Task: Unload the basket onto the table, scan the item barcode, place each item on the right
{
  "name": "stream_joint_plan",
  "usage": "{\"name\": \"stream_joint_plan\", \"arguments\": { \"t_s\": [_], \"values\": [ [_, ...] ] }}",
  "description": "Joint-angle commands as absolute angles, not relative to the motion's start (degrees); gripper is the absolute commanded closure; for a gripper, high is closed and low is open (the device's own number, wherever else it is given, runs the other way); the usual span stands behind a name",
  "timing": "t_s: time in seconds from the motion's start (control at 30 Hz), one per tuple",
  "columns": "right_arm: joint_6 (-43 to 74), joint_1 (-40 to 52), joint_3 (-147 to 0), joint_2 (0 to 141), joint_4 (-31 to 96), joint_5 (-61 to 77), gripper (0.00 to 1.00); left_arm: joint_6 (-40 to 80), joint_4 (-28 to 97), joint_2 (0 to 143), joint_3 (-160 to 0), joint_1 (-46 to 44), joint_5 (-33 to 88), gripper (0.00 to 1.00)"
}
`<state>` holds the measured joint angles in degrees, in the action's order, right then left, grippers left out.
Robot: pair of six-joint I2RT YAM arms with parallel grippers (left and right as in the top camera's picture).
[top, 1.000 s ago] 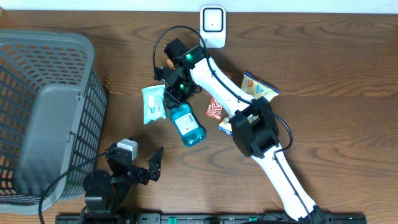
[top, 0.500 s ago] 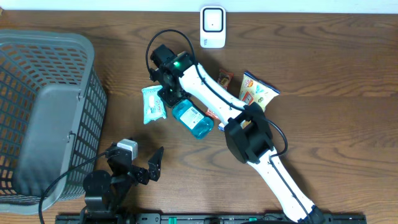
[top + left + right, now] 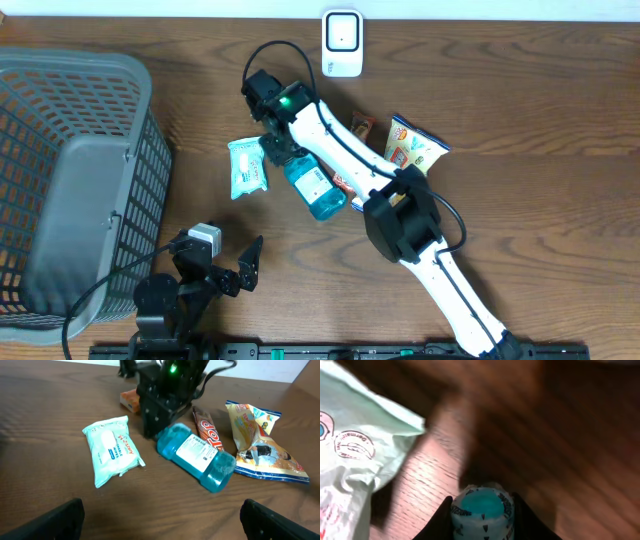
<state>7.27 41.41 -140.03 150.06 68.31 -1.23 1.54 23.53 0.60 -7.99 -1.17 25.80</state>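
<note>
- Overhead view, right gripper (image 3: 278,152): closed on the cap end of the blue bottle (image 3: 316,189), jaws narrow, one on each side of the neck.
- Right wrist view, same grip: both dark fingers (image 3: 441,519) pressed against the sides of the teal cap, nothing else between them.
- Blue bottle: on its side on the desk (image 3: 520,90), near the middle, cap end toward the far left, base toward the near right. White label (image 3: 196,451) face up in the left wrist view, print too small to read.
- Scanner (image 3: 342,43): white, upright at the far edge of the desk, well apart from the bottle.
- Left gripper (image 3: 161,512): spread wide, holding and touching nothing. Only two dark fingertips visible, at the bottom corners of the left wrist view. Raised above the near edge of the desk, well apart from the bottle.
- Wipes pack (image 3: 247,166): pale green, flat on the desk, just beside the right gripper on its left. Touching or not, cannot tell.
- Chocolate bar (image 3: 206,431): flat on the desk, just beyond the bottle, partly under the right arm in the overhead view.
- Snack bag (image 3: 413,143): yellow, lying to the right of the arm, near the bottle's base end.
- Orange packet (image 3: 129,401): behind the right gripper, mostly hidden.
- Basket (image 3: 150,175): grey mesh, at the left end of the desk, well apart from the bottle.
</note>
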Motion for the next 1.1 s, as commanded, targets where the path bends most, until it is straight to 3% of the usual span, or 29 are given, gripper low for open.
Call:
{"name": "stream_joint_plan", "arguments": {
  "t_s": [0.0,0.27,1.07],
  "values": [
    [8.80,40.84,-140.16,142.19,67.99,-3.11,0.93,1.80,24.60,0.23,-7.11,-0.97,26.35,0.01],
    [10.28,40.82,-140.16,136.59,66.92,-3.14,0.98,1.80,24.60,0.23,-7.11,-0.97,26.35,0.01],
    [18.85,41.25,-140.14,135.66,56.66,-8.91,0.99,1.80,24.60,0.23,-7.11,-0.97,26.35,0.01]
  ]
}}
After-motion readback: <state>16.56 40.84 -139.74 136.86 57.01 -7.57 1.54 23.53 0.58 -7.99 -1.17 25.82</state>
